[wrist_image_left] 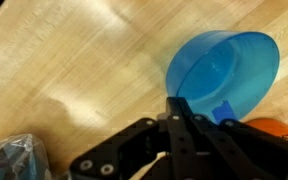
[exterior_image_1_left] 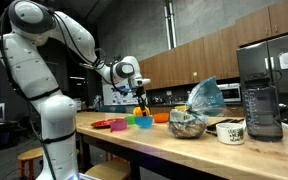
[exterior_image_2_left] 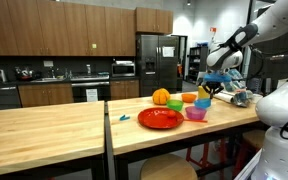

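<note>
Wood counters (exterior_image_2_left: 44,125) stand before brown cabinets (exterior_image_2_left: 54,25), a black fridge (exterior_image_2_left: 152,65) and an oven (exterior_image_2_left: 89,92).

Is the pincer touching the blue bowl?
Touching. In the wrist view, the pincer is shut on the near rim of the blue bowl, and no gap shows between its fingers and the rim.

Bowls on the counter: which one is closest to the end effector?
The blue bowl: in the wrist view its rim lies right at the end effector's fingertips. The orange bowl, green bowl and pink bowl stand further off.
</note>
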You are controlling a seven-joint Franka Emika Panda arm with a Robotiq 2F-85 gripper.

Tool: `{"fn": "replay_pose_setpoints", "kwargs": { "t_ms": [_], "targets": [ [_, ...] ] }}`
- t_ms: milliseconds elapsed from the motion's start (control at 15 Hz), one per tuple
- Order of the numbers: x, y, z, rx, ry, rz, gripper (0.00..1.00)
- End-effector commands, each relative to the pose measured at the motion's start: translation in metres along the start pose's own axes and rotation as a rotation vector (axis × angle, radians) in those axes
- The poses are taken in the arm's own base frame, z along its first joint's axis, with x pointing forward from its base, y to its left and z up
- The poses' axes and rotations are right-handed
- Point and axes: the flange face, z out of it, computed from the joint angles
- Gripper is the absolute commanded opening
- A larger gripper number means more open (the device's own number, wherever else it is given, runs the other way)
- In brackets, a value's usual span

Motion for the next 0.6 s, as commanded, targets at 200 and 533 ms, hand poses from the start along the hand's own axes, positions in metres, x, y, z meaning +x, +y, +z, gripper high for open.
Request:
{"fn": "replay_pose_setpoints", "kwargs": {
  "t_ms": [200,533],
  "targets": [
    [-0.0041,0.0062,0.0,-0.121,-0.035,-0.005,0.01],
    [-0.0072,0.0029,0.0002,-0.145,-0.043,-0.021,0.44]
  ]
}}
